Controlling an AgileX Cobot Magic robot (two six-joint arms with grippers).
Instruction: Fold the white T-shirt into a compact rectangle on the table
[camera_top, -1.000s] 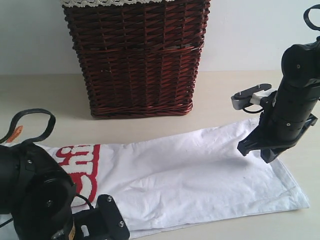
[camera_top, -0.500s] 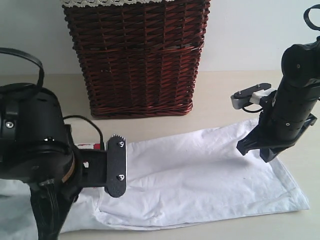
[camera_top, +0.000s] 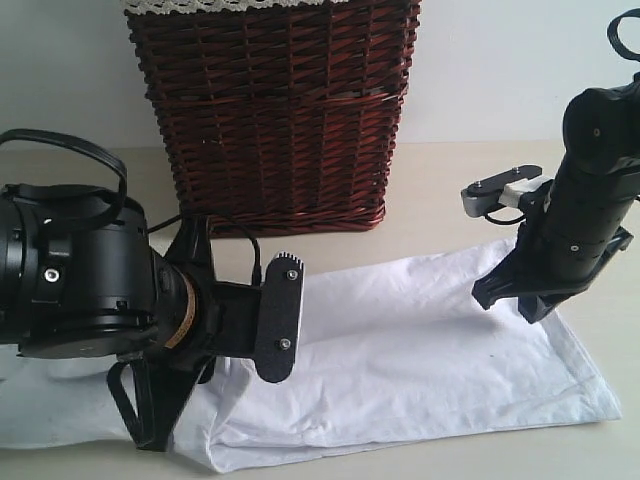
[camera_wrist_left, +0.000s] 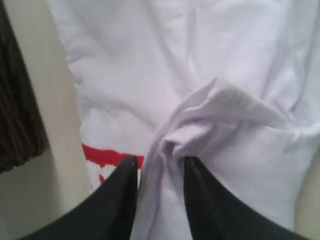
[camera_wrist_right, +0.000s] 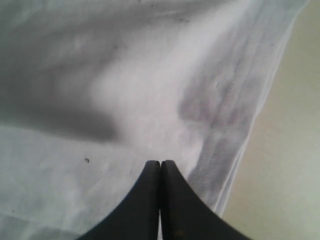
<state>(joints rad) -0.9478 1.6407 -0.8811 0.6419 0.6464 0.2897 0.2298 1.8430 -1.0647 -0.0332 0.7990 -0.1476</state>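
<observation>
Left pincer: left gripper (camera_wrist_left: 159, 161) stands with jaws parted astride a raised pleat of cloth. No firm pinch is evident, so it is judged to be either letting go or about to bite.
Right pincer: right gripper (camera_wrist_right: 160, 165) is closed tip to tip with nothing seen between. The tips are just above the cloth near the hem (camera_wrist_right: 235, 125), pinning nothing.
Garment: white T-shirt (camera_top: 400, 340) lies as a long band across the lower half of the exterior frame, its left end hidden behind the left arm.
Print: red band (camera_wrist_left: 107, 154) peeks from under the fold, lower left of the left wrist frame.
Support: table (camera_top: 440, 190) bears the shirt flat.
Surroundings: wicker basket (camera_top: 270, 120) stands upper centre, apart from the shirt.
Progress: lengthwise fold judged done; cross-folds outstanding.
</observation>
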